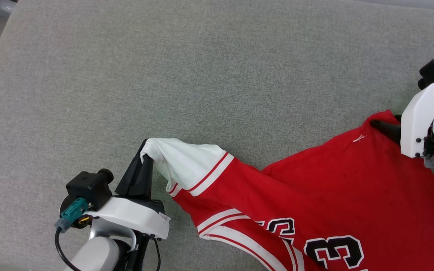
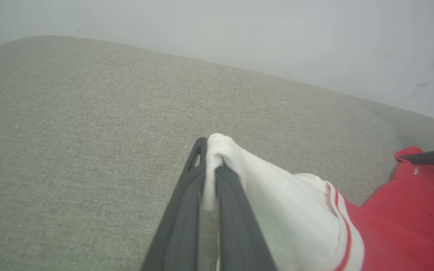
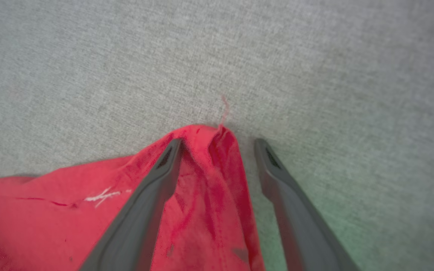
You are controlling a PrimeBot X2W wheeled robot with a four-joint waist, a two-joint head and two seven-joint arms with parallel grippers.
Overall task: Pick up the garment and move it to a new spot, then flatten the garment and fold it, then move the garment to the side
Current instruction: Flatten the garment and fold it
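**Head view, left to right.** At 8 o'clock the left gripper (image 1: 146, 149) is closed tight on the end of a white sleeve (image 1: 187, 162), lifting the cloth into a small peak above the grey fabric-covered table (image 1: 217, 67). The left wrist view confirms this: white cloth is pinched between the two dark fingers (image 2: 187, 203), with no gap showing.

From the sleeve, the garment (image 1: 333, 180) runs from the centre out toward 4 o'clock. It lies mostly on the table, creased and partly doubled over at the red-and-white striped trim (image 1: 217, 220).

At 3 o'clock the right gripper (image 3: 217, 145) stands wide open over a red corner of the hem (image 3: 205, 135). One finger rests on the cloth, the other on bare table just beside the edge. It holds nothing.

**Handling.**
- The shirt appears light, limp and thin. It will likely drape and sag from whatever point holds it, and drag rather than slide as one piece.
- It is not fragile, though a loose thread (image 3: 223, 107) at the hem corner suggests the edge can fray.
- The best holds are probably the seamed edges, meaning the sleeve end and the hem corners, pinched through both layers.
- With two holds well apart, the cloth can be pulled taut.

**Writing.** At 5 o'clock is a black, white-outlined "3" (image 1: 335, 250). Beside it is a letter, partly folded under, which is probably an "S". A small white stitched mark (image 1: 359, 138) near the hem is too small to read.
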